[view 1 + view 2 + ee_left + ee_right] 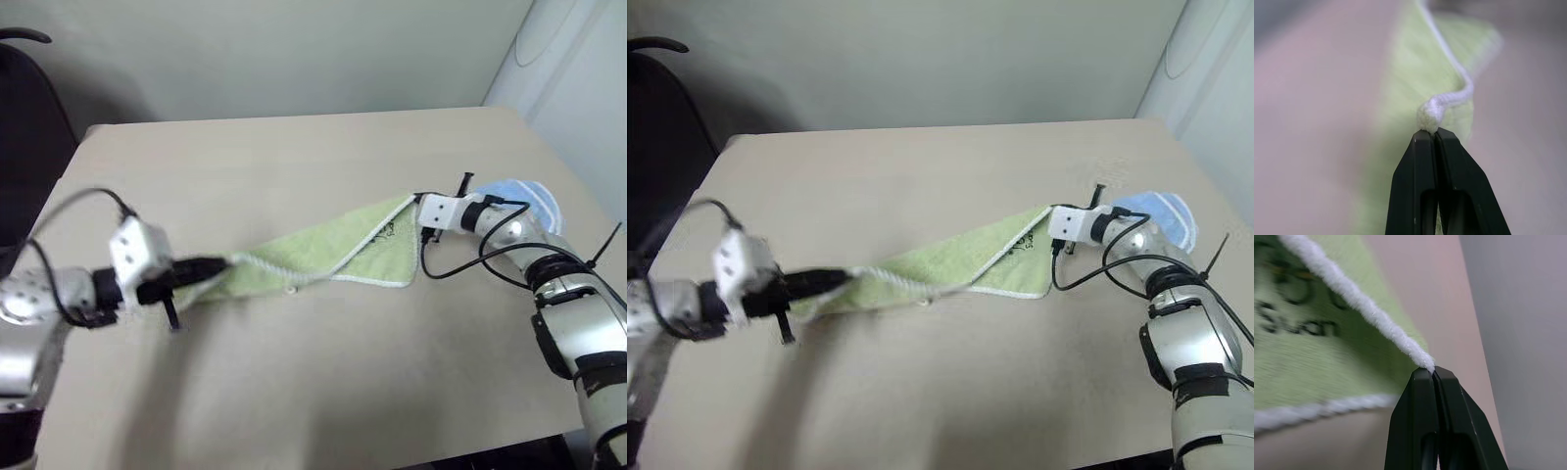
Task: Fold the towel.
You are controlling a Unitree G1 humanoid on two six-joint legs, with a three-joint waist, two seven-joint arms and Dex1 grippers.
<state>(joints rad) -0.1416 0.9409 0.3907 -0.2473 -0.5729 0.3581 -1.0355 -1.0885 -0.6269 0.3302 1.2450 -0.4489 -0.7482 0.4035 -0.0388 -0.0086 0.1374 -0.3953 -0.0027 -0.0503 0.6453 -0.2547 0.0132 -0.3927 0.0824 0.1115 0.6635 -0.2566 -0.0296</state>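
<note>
The light green towel (323,252) with white edging hangs stretched between my two grippers above the beige table (294,157), its lower edge sagging to the tabletop. My left gripper (223,263) is shut on the towel's left corner, where the white edging (1432,110) bunches at the closed fingertips. My right gripper (419,209) is shut on the towel's right corner (1425,360), close to the dark embroidered mark (1293,308).
A pale blue rounded cloth (529,199) lies on the table behind my right arm, near the right edge. A dark chair (24,127) stands off the table's left side. A white wall runs behind the table.
</note>
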